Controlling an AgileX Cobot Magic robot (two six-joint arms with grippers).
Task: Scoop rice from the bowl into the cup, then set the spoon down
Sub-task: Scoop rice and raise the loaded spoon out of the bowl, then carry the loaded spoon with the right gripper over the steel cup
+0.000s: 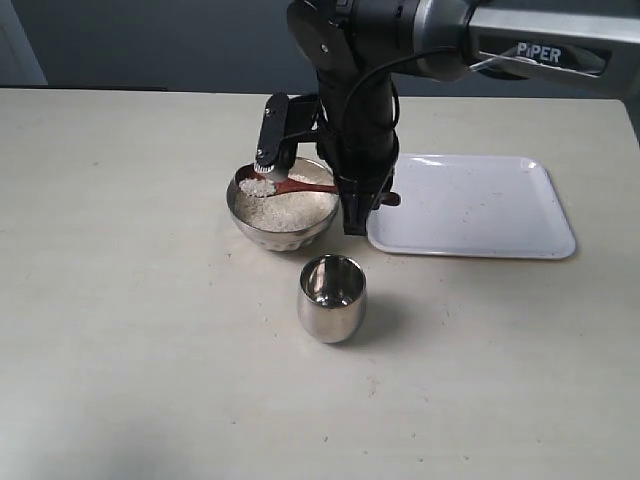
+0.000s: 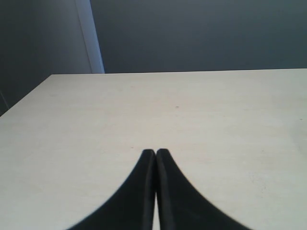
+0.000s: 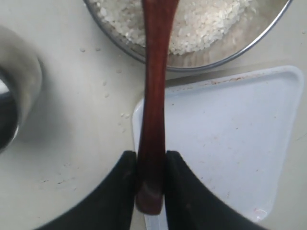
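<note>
Right claw (image 3: 151, 159) pinching the spoon (image 3: 154, 91) by its handle end, head heaped with rice (image 1: 258, 187) over the bowl (image 1: 262, 235) — keep it level, swing slow to the nearby cup (image 1: 332, 298), tip over its mouth.

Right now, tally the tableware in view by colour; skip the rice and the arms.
Shiny metal: 2, bowl and cup
Reddish-brown: 1, spoon
White: 1, tray
Total: 4
</note>
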